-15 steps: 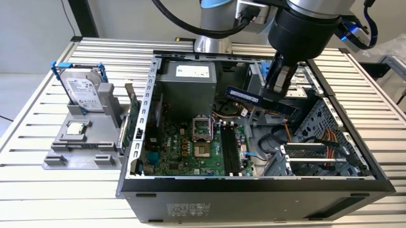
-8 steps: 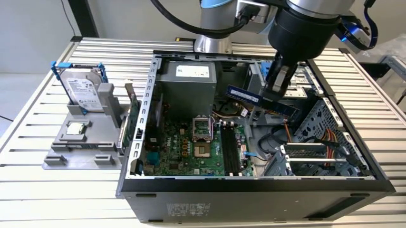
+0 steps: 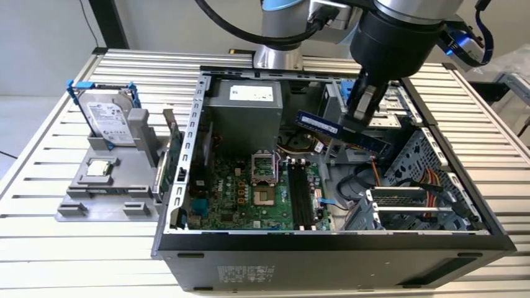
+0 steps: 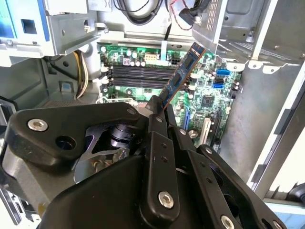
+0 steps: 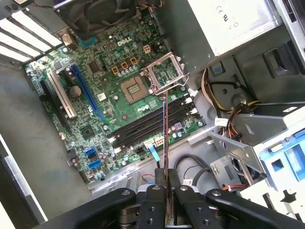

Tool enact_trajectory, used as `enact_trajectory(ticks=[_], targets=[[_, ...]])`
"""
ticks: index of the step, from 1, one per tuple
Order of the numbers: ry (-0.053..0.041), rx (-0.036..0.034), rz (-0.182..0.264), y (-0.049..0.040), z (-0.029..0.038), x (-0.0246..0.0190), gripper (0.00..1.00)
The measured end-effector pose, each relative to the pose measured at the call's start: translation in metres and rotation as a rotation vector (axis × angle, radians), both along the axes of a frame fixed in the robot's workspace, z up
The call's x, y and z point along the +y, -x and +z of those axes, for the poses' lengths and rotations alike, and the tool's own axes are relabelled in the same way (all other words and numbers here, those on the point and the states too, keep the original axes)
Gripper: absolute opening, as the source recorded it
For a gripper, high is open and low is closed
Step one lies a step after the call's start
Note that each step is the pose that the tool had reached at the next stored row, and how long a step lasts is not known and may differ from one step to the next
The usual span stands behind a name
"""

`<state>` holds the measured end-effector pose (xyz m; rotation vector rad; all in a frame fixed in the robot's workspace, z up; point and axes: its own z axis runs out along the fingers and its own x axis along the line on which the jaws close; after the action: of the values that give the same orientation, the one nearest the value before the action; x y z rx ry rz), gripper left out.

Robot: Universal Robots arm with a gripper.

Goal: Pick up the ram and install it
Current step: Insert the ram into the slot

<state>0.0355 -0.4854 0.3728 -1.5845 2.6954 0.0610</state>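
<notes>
Claw: the gripper [image 3: 362,119] is clenching the ram [image 3: 342,131] across its flat faces.
Ram position: it is hanging tilted in the air over the far half of the open computer case [image 3: 331,261], clear of the motherboard [image 3: 240,198].
Handling: judged to be light, stiff, thin and fragile. Gripping the flat faces is sparing the contact edge, while side load is risking a twist or crack.
Slots: the memory slots [image 5: 147,125] are lying beside the CPU socket [image 5: 164,71] and are appearing vacant.
Obstructions: the cables [image 3: 422,186] are crowding the case's edge at the exterior view's right, and the power supply [image 3: 244,105] is sitting at the far edge.
Bystanders: the hard drive [image 3: 108,118] and a small chip [image 3: 99,166] are resting on a grey holder [image 3: 83,208] at the edge of the table [image 3: 49,248] on the exterior view's left, well apart from the case's interior.
</notes>
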Motion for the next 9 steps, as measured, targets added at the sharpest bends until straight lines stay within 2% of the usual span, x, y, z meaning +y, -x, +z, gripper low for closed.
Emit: enact_trajectory(ticks=[9], targets=[[0.0, 0.0, -0.042, 0.0, 0.0, 0.0, 0.0]])
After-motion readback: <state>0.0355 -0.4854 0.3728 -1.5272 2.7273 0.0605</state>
